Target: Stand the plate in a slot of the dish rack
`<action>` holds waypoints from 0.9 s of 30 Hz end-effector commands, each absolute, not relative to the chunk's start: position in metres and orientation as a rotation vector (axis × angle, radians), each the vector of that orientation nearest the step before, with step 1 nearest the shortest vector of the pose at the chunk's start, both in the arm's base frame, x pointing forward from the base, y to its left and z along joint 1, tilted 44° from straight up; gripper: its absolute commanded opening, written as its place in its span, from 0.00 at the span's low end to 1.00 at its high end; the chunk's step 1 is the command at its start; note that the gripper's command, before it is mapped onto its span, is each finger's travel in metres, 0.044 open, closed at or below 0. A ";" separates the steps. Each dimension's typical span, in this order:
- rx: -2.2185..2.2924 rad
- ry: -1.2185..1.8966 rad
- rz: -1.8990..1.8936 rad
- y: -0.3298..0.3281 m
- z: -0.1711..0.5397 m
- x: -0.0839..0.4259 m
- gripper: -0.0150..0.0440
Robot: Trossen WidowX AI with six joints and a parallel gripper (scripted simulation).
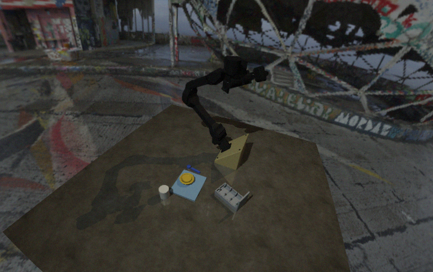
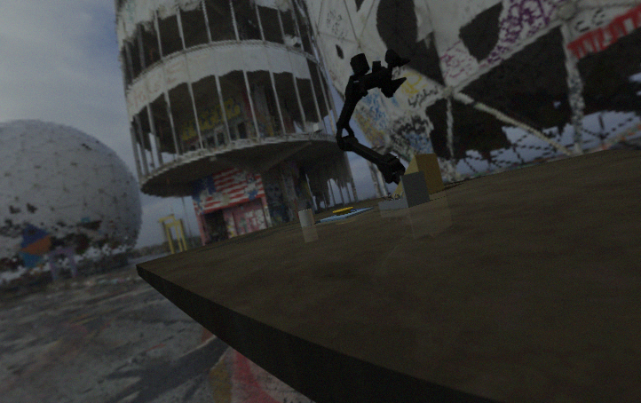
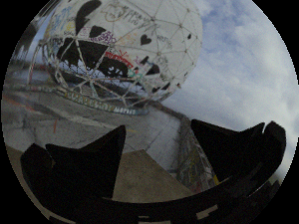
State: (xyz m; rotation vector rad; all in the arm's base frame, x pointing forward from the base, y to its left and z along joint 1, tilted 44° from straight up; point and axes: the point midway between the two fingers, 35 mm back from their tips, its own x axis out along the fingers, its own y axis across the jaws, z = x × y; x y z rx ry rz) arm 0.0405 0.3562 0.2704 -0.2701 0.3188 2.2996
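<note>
High above the table [image 1: 279, 219], the gripper [image 1: 260, 72] points out toward the painted dome in the background, its two dark fingers spread wide apart with nothing between them and nothing touching them. From the wrist view sky, the dome, the cracked ground and a corner of the table edge show past the fingertips. The black arm [image 1: 201, 108] bends up from a tan wedge-shaped base [image 1: 233, 153] that stands at the far side of the table.

Underneath lies a flat, brown, mottled table top, set on cracked ground covered with graffiti; a round tower and lattice domes stand around it under a grey sky.

A yellow plate [image 1: 187, 178] lies flat on a light blue mat [image 1: 189, 187], near the mat's far corner. It is small, round and has a raised rim. A blue pen-like item [image 1: 194, 168] lies just beyond the mat, and a white cup [image 1: 164, 192] stands upright just beside the mat's left edge. The grey dish rack [image 1: 231, 196] sits to the right of the mat, apart from it, with its slots holding nothing.
</note>
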 end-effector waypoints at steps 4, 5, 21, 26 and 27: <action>-0.284 0.382 2.230 0.357 0.262 0.054 0.93; -0.288 0.407 2.202 0.357 0.259 0.060 0.93; -0.348 0.767 1.711 0.334 0.203 0.151 0.93; -0.358 0.866 1.547 0.317 0.187 0.179 0.93; -0.360 0.885 1.514 0.314 0.184 0.184 0.93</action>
